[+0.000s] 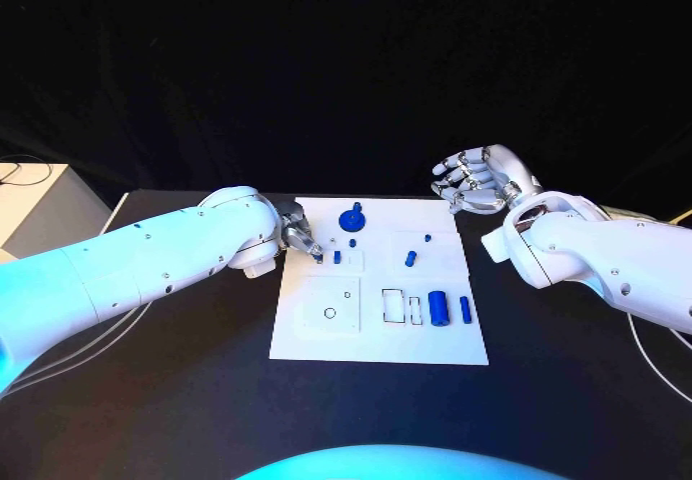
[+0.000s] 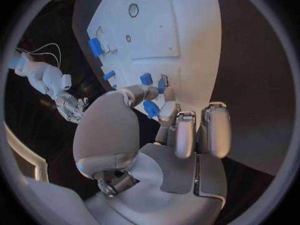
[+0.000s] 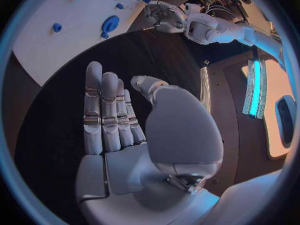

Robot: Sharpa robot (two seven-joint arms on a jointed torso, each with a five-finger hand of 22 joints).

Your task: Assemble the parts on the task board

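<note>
The left robot hand [image 2: 156,130] fills the middle of its wrist view, thumb and a fingertip closed on a small blue part [image 2: 150,108] just above the white task board [image 2: 187,45]. In the head view the same left robot hand [image 1: 299,238] sits at the board's upper left corner, fingertips down beside a short blue peg [image 1: 338,257].

The task board [image 1: 325,340] lies in the centre of the black bench [image 1: 173,400]. A blue knobbed piece [image 1: 353,217] stands near its top edge, a small blue pin [image 1: 411,258] right of centre, and a larger blue cylinder [image 1: 438,308] with a slimmer blue rod [image 1: 466,308] at lower right.

The right robot hand [image 1: 473,180] hovers off the board's upper right corner, holding nothing, its fingers nearly straight and close together in the right wrist view [image 3: 119,120].
</note>
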